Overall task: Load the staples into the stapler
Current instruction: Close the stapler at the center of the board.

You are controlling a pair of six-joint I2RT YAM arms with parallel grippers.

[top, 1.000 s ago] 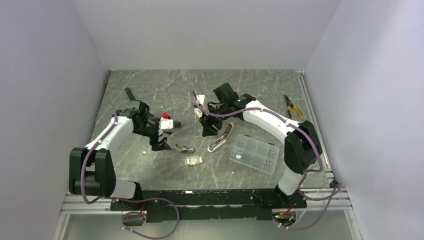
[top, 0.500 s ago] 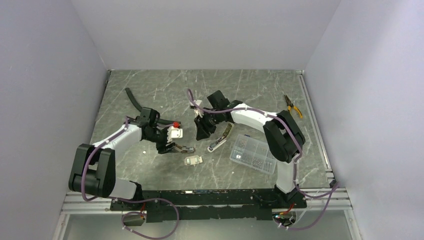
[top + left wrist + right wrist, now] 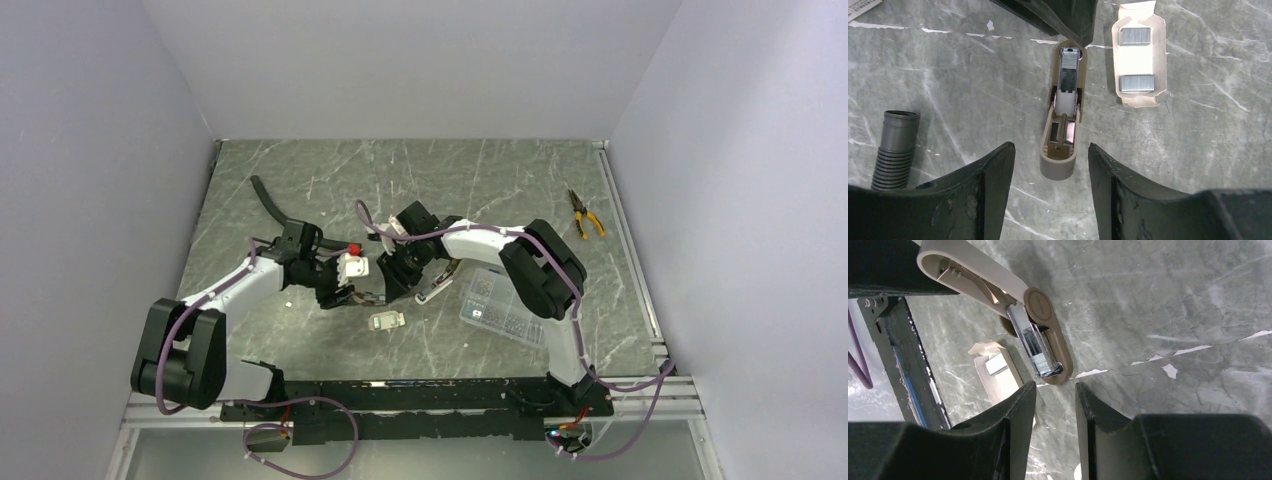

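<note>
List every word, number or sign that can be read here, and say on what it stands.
Nothing can be read for certain.
White label, corner of the left wrist view: dark print, cut off and too small.
Stapler, round pad: a faint mark, too blurred.

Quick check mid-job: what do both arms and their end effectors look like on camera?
The left arm and right arm have white links, black joints and looping purple cables. The left end effector and right end effector are black, with curved, scuffed fingers.
</note>
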